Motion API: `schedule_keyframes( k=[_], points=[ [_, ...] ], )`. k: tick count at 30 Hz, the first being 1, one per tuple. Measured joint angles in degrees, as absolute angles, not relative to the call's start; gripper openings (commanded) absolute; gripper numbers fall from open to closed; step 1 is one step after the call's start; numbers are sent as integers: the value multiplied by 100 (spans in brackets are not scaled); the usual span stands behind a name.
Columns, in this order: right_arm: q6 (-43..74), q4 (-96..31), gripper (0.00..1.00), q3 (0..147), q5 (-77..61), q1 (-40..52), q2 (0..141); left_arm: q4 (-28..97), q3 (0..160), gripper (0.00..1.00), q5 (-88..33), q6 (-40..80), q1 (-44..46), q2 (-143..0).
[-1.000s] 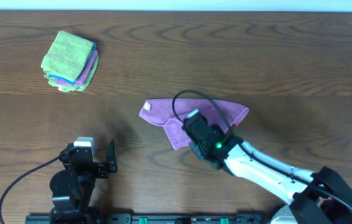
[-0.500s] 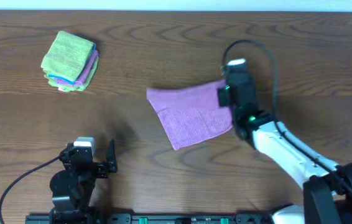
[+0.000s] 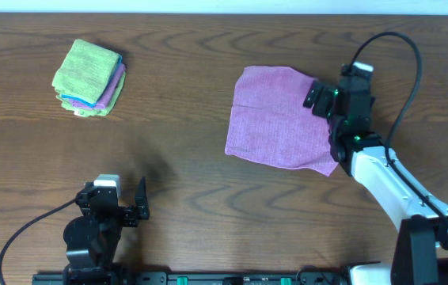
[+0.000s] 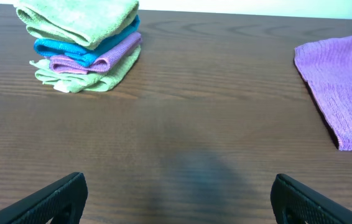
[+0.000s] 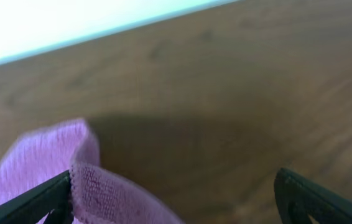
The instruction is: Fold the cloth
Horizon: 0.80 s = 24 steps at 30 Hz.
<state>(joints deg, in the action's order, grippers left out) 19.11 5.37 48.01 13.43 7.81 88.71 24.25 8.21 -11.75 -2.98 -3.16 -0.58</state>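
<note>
The pink-purple cloth (image 3: 278, 119) is lying opened out flat on the bench (image 3: 208, 47), well apart from the stack of folded cloths (image 3: 89, 77), over on the right arm's side. The right pincer (image 5: 175, 190) is hovering at the cloth's edge farthest from the stack. Its fingers are standing wide apart, pinching nothing, one finger (image 5: 51, 194) just beside a raised fold of fabric. The left pincer (image 4: 176, 196) is also sitting spread wide, facing the stack from the front of the bench.

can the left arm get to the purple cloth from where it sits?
Probably, if its reach allows: only bare table lies between the open left gripper and the cloth. The right gripper, open, is at the cloth's far right corner, off that path.
</note>
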Motion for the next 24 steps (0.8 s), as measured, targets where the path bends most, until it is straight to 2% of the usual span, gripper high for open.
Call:
schedule_keyframes(
  k=[4, 7, 12, 15, 19, 22, 24],
  points=[
    [1918, 163, 99, 4801, 1352, 797, 8873, 2425, 821, 95, -1175, -298, -316, -58],
    [2062, -222, 99, 4818, 1984, 794, 8873, 2425, 821, 95, -1175, -298, -316, -58],
    [3339, -1592, 99, 4851, 3868, 707, 8873, 2425, 821, 95, -1177, -298, -316, -58],
    [3933, -1785, 99, 4851, 4307, 563, 8875, 2425, 821, 95, -1175, -298, -316, -58],
    [4160, -1765, 99, 4851, 4219, 456, 8877, 2425, 821, 95, -1177, -298, -316, -58],
    [3854, -1581, 99, 4851, 3496, 456, 8877, 2425, 821, 95, -1175, -298, -316, -58],
    [3376, -1490, 80, 4853, 2600, 462, 8877, 2425, 821, 95, -1175, -298, -316, -58]
  ],
)
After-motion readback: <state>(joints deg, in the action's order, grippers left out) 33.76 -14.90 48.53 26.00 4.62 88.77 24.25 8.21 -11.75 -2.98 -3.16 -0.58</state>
